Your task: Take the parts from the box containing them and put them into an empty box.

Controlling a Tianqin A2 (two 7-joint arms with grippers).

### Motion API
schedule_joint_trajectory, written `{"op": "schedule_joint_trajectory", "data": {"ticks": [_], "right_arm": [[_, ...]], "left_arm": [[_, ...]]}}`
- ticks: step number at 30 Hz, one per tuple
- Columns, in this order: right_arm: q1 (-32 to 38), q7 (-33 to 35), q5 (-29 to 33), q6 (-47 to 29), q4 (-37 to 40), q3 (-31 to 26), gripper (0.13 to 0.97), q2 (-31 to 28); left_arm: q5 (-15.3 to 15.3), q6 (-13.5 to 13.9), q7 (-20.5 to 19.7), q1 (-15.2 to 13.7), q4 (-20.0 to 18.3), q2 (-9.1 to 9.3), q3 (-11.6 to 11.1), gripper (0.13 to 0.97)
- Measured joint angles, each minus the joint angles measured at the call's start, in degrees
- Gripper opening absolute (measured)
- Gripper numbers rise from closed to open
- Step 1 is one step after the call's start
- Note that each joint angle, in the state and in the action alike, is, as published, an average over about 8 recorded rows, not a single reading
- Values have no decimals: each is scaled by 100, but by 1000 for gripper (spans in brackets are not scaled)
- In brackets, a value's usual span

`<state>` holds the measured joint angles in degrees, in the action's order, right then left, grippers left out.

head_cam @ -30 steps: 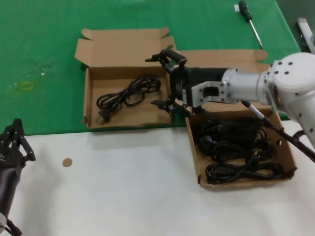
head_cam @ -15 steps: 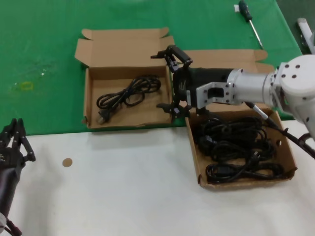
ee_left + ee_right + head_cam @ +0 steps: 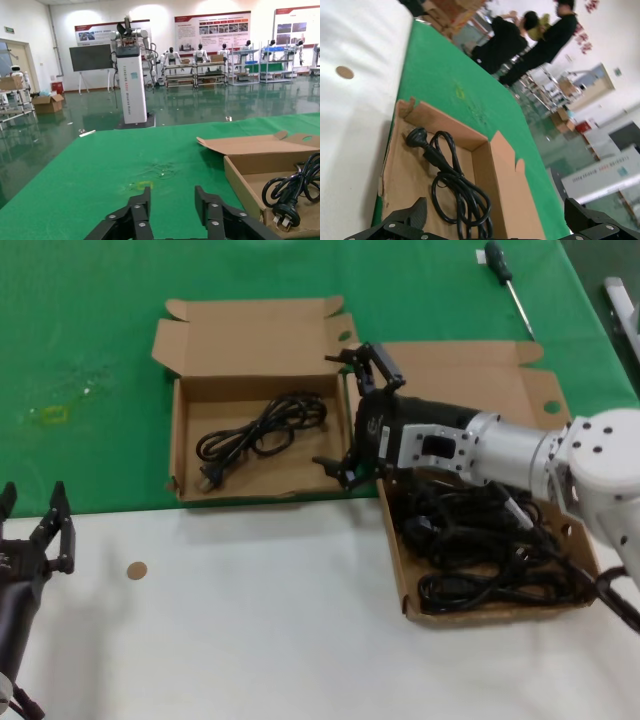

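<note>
Right gripper (image 3: 358,410) is held with fingers spread wide and nothing between them, at the seam between the two boxes, above the near corner of the box with the short lid (image 3: 180,410). One power cord (image 3: 262,428) is seen lying coiled in that box, at about 9 o'clock from the gripper, apart from it. The remaining cords (image 3: 480,540) are piled in the box with the tall lid (image 3: 592,562), at about 4 o'clock from the gripper, under the forearm.

Step judged to be a return for the next cord. A single loop at the top of the pile should be taken, away from the plugs, so that tangled neighbours are not dragged out.

Left gripper (image 3: 33,535) is parked open at the table's near left edge.
</note>
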<state>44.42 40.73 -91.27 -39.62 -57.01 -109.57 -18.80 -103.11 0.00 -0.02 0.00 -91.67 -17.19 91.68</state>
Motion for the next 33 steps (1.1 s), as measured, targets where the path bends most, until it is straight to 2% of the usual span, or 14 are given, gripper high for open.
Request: {"op": "schedule_joint_trajectory", "data": {"ticks": [4, 12, 16, 24, 33], "right_arm": [[-280, -255, -74, 248, -217, 112, 966, 10], [-854, -782, -227, 760, -665, 343, 966, 31], [-1135, -1039, -303, 1011, -884, 457, 966, 41], [-1699, -1556, -453, 1513, -1326, 685, 966, 62], [-2339, -2143, -624, 2085, -1824, 942, 966, 85]], "left_arm": [[0, 0, 0, 0, 0, 0, 0, 341], [-1, 0, 1, 0, 0, 0, 0, 541], [-1, 0, 2, 0, 0, 0, 0, 541], [-1, 0, 3, 0, 0, 0, 0, 753], [-1, 0, 1, 0, 0, 0, 0, 892]]}}
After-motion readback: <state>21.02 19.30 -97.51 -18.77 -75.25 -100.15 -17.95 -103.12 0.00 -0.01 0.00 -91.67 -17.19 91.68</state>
